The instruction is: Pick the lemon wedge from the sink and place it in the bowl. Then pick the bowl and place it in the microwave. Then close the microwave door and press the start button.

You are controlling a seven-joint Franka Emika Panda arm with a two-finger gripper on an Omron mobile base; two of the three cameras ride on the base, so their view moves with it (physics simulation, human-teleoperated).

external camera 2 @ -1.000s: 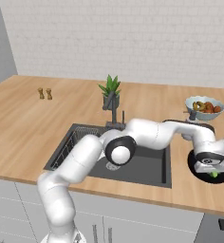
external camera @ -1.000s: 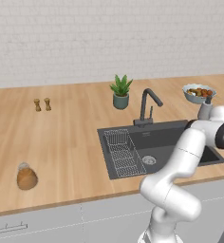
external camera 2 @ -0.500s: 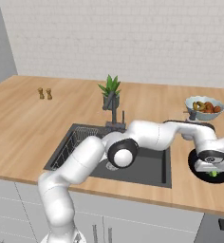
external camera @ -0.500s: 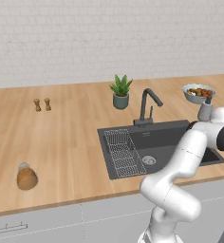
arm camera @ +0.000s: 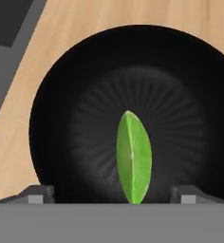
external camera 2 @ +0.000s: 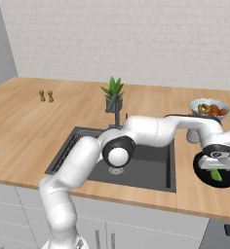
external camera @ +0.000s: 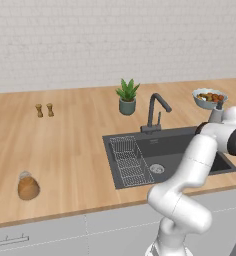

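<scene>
Now lemon wedge (arm camera: 133,159) in bowl (arm camera: 85,95), hand (arm camera: 112,193) wide, tips cropped.

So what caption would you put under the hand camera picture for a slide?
Open gripper above the dark bowl, lemon wedge lying inside, on the wooden counter.

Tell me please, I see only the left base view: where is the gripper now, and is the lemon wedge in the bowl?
Observer: The gripper hangs just above the bowl, which sits on the counter to the right of the sink.
Operator: And the wedge?
Observer: The lemon wedge lies inside the bowl, near its middle, in the hand view.
Operator: Is the gripper holding it?
Observer: No, the fingertips stand wide apart on either side of the wedge, not touching it.
</scene>
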